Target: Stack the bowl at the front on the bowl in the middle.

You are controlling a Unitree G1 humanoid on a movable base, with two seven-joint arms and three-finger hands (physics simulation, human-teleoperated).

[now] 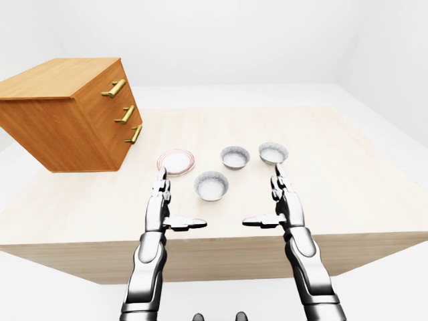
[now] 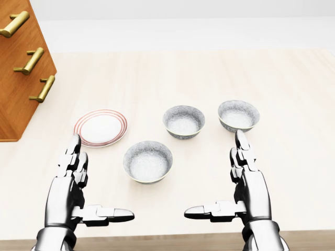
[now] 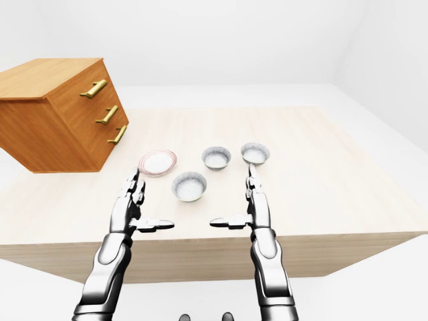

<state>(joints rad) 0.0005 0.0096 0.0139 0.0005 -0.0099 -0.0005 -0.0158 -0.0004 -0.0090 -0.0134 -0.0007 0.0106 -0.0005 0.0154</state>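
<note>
Three grey speckled bowls stand on the wooden table. In the head view the lowest bowl sits between my two hands. Up and right of it is the middle bowl, and a third bowl stands further right. My left hand hovers open to the left of the lowest bowl, fingers straight and thumb pointing inward. My right hand mirrors it, open, to the right of that bowl and just below the third bowl. Neither hand touches anything.
A white plate with red rings lies left of the bowls. A wooden chest of drawers with brass handles stands on the table's left side. The table's near edge runs just under my wrists.
</note>
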